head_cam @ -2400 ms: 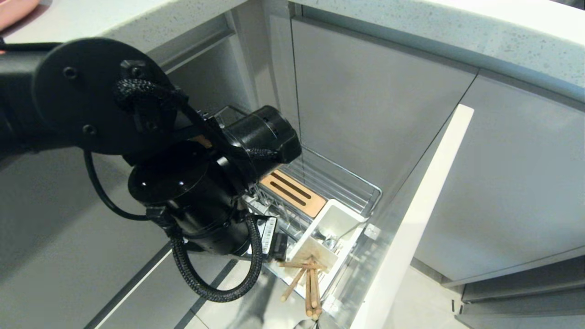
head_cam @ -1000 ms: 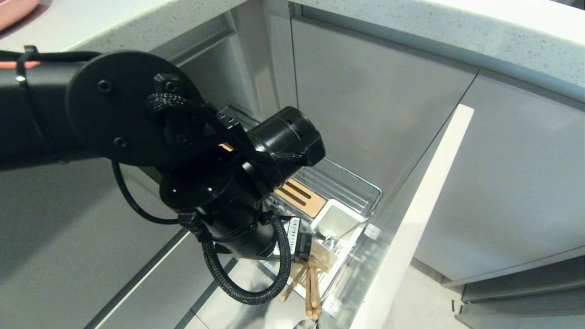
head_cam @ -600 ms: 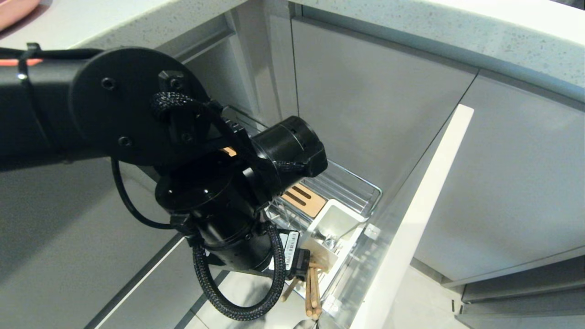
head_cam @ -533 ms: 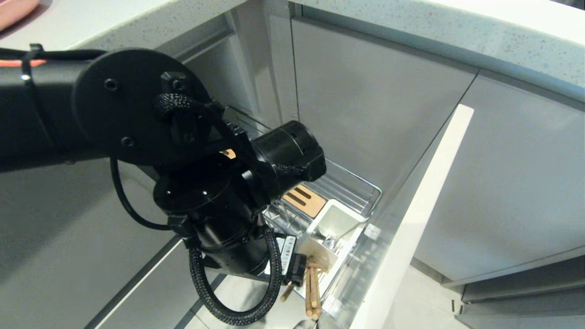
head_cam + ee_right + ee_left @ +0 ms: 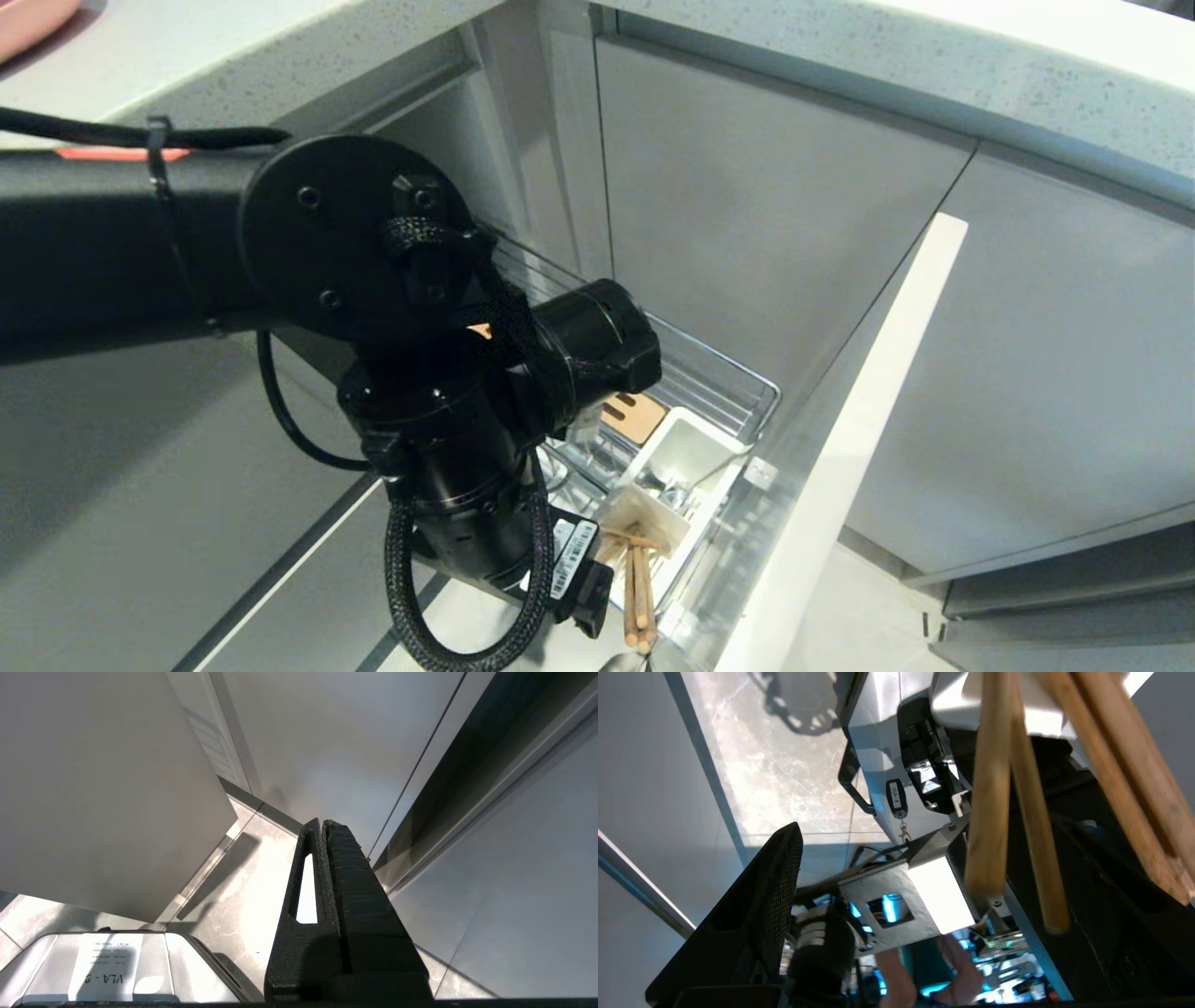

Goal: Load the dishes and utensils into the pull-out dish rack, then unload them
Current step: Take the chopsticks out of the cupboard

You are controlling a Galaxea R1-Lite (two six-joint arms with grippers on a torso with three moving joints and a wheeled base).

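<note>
Chopsticks (image 5: 990, 793): round pale wood | rack (image 5: 738, 378): chrome wire | left gripper (image 5: 934, 891): fingers wide, chopsticks between | right gripper (image 5: 323, 826): fingers together

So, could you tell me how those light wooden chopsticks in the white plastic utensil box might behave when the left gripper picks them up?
The light wooden chopsticks look thin and stiff, probably light. They lean loosely together in the white plastic utensil box, so some may slip or scatter. Their rounded shafts might roll between the open left gripper's fingers.
</note>
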